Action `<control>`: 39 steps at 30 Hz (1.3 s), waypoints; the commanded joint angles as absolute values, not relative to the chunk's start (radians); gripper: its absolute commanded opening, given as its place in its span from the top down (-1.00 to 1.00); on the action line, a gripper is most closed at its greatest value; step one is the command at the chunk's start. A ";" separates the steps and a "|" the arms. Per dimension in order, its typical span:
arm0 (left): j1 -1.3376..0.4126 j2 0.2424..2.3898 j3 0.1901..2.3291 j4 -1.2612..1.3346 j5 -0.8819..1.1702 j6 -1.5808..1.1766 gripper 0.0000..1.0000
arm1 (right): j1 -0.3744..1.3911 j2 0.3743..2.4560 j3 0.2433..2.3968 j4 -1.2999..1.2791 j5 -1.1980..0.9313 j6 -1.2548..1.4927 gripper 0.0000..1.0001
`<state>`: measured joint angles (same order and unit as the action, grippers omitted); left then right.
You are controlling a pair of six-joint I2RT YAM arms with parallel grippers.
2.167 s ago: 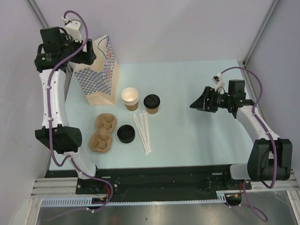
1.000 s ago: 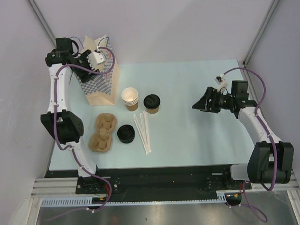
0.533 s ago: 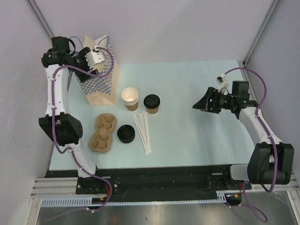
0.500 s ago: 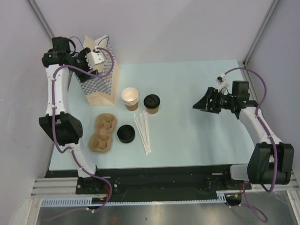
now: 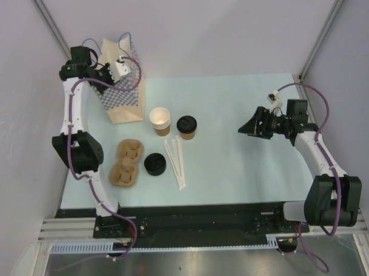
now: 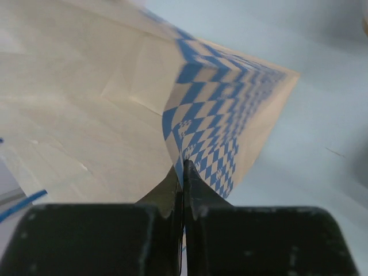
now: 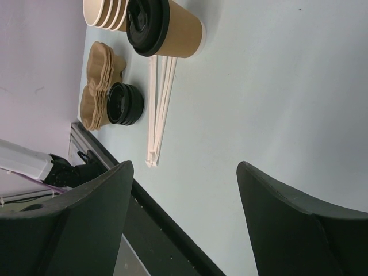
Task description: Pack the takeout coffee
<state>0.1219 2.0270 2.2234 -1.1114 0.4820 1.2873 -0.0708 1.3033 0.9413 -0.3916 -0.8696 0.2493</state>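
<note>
The takeout coffee (image 5: 186, 127) is seen upright on the counter (image 5: 246, 172), just beside the cup stack (image 5: 160, 120). It lies leftward of the right tool (image 5: 241, 129) — spread wide, nothing held — the nearer one. The paper bag (image 5: 123, 94) is pinched at its rim by the closed left tool (image 6: 183, 172).

The paper bag (image 5: 125, 97) stands at the far left of the table (image 5: 244, 111). To its right is the stack of cups (image 5: 161, 121), then the takeout coffee (image 5: 186, 127) just beside. Nearer lie, from left to right, the cup carrier (image 5: 126, 162), the lids (image 5: 154, 164) and the straws (image 5: 176, 161).
</note>
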 commanded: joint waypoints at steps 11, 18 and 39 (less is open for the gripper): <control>0.071 1.832 2.273 -0.405 0.600 0.743 1.00 | -0.089 1.279 0.982 -0.357 -0.887 0.262 -0.55; -0.112 1.747 2.273 -0.292 0.614 0.676 1.00 | -0.133 1.263 0.982 -0.365 -0.893 0.262 -0.54; -0.856 1.606 1.799 -0.394 0.313 0.778 1.00 | -0.465 1.192 0.994 -0.560 -0.914 0.143 -0.56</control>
